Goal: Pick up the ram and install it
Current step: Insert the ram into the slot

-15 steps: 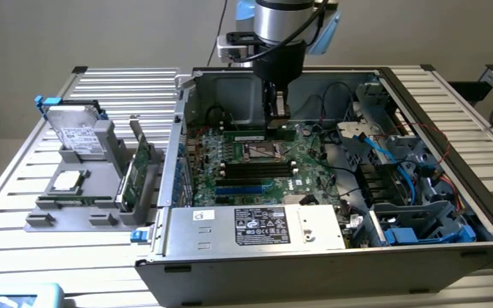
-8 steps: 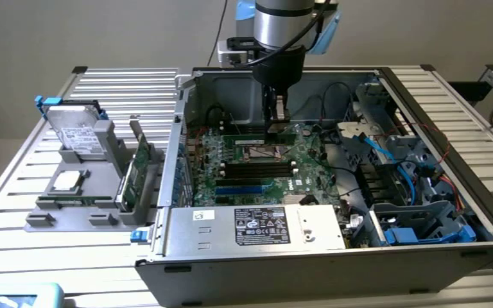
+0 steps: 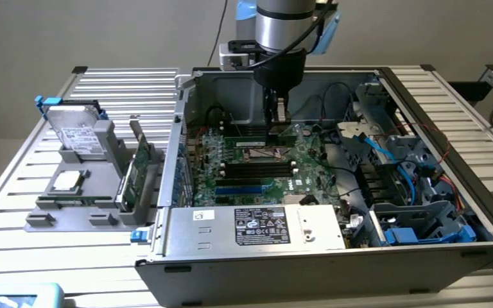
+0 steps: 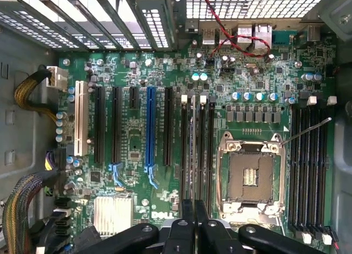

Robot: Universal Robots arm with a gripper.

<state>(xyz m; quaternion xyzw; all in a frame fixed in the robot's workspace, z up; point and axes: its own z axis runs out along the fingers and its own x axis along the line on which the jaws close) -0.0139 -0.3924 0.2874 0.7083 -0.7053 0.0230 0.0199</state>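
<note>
Inside the open computer case [image 3: 315, 277], we see the arm [image 3: 282, 25] standing vertical, its gripper [image 4: 192, 215] clamped on the ram [image 4: 192, 155] above the memory slots [image 4: 211, 149].

We saw a silver-grey cylindrical arm [image 3: 281, 25] with light blue caps, narrowing to a black wrist [image 3: 279, 70], with a black cable [image 3: 305, 33] curving across it. The gripper [image 4: 195, 213] was black too (round silvery screws [image 4: 147, 228] marked its linkage joints).
</note>
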